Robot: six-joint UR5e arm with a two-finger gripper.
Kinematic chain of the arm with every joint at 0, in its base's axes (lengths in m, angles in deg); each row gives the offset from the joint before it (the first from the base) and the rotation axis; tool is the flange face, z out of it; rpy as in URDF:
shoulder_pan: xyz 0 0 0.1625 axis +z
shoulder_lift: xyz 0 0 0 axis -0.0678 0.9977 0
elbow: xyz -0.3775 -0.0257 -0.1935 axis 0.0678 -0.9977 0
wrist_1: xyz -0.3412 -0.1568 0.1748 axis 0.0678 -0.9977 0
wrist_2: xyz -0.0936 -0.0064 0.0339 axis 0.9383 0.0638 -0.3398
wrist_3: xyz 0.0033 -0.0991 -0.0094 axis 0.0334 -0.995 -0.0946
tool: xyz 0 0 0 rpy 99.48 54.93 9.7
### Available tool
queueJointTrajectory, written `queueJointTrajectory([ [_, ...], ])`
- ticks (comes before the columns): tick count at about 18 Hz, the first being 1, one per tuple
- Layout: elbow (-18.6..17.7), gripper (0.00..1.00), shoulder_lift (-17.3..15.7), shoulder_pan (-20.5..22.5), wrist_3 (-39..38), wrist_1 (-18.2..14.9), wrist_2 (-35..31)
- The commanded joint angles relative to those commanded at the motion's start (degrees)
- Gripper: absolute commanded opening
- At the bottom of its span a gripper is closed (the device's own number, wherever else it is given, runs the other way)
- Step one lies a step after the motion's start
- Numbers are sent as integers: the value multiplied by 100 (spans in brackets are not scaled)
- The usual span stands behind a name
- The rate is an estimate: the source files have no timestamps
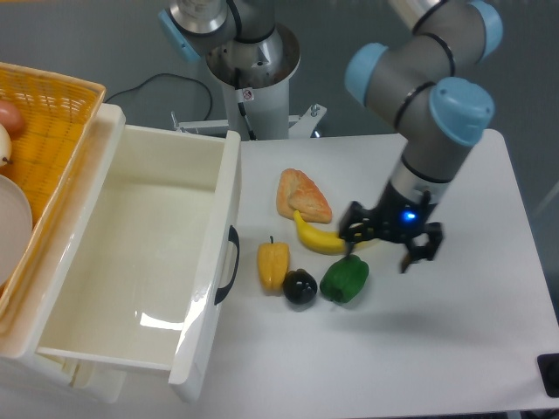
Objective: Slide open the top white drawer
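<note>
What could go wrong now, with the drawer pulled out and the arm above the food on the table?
1. The gripper hangs well above the banana and green pepper; a sideways move lower down could knock them or roll them across the table.
2. The top white drawer stands far out with its black handle near the yellow pepper; an arm sweep could hit its front.

Drawers: one, the top white drawer [131,262], seen pulled open.
Handles: one black handle [229,264], at the drawer's 3 o'clock side.
Baskets: one orange woven basket [48,109], at 10 o'clock.
Peppers: two, one yellow pepper [272,265], one green pepper [344,278].
Bananas: one banana [320,240].
Pastries: one bread piece [302,195].
Dark round fruit: one [300,287].
Grippers: one gripper [390,247].
</note>
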Motion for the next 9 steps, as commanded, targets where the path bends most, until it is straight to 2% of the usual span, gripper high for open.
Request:
queueJointTrajectory([
  [3,-26,100,141,246,1557,-9,-212],
  [6,-9,100,158,414,1798,-9,-230],
  [9,17,100,343,440,1798,0,-406],
])
